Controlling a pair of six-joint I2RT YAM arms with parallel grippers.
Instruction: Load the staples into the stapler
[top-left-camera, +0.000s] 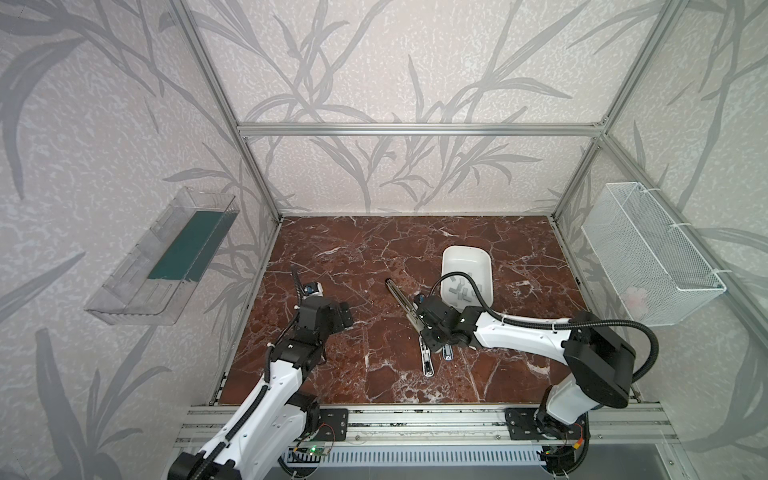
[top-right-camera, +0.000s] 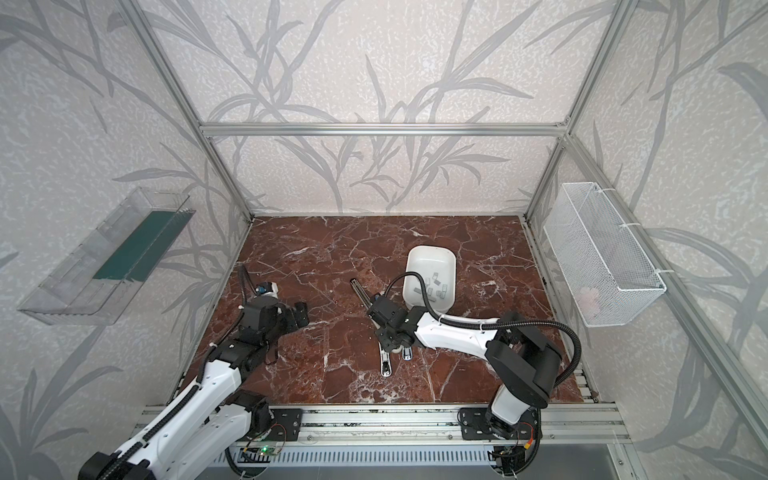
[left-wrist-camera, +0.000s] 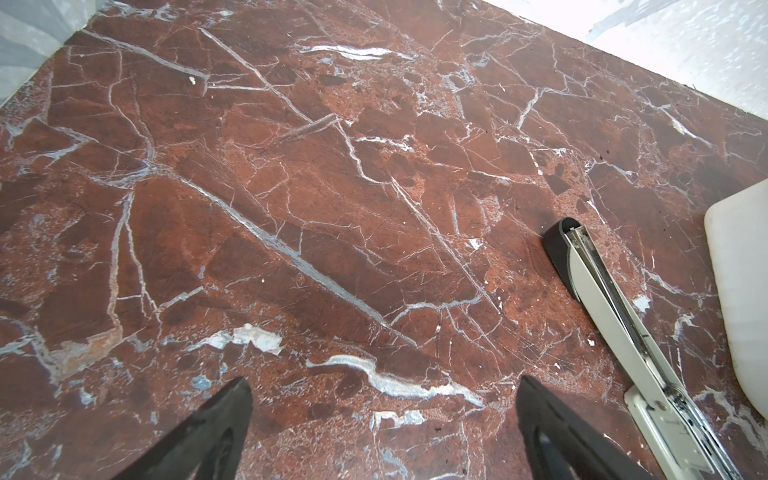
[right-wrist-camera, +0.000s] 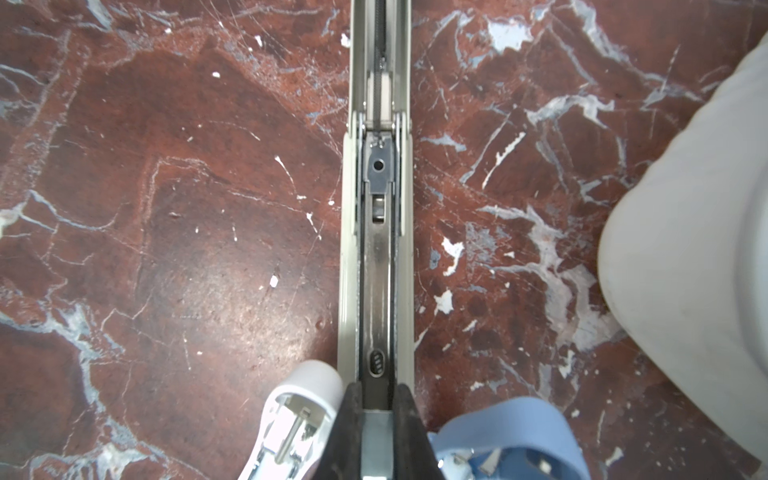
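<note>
In both top views we saw the right gripper (top-left-camera: 428, 334) low over the middle of the long grey stapler (top-left-camera: 398, 294), which lay swung open on the tabletop (top-left-camera: 353, 257). The loose staples (top-left-camera: 459, 291) sat in the white tray (top-left-camera: 448, 255) just beyond that gripper's wrist. The left gripper (top-left-camera: 337, 320) hung well off to the side, its jaws spread and empty.

In the left wrist view the left gripper (left-wrist-camera: 384, 382) stood wide apart over bare tabletop, with the stapler (left-wrist-camera: 602, 299) ahead and to one side.

In the right wrist view the right gripper (right-wrist-camera: 376, 399) was pinched almost shut on a flat grey strip (right-wrist-camera: 376, 440). We took it for a strip of staples, held right above the stapler's open channel (right-wrist-camera: 376, 270). A small white stapler (right-wrist-camera: 299, 415) and a blue stapler (right-wrist-camera: 515, 436) flanked its fingers.

We judged the step in hand to be seating that strip. The next move called for lowering it square to the channel, flat between the walls, before letting go.
</note>
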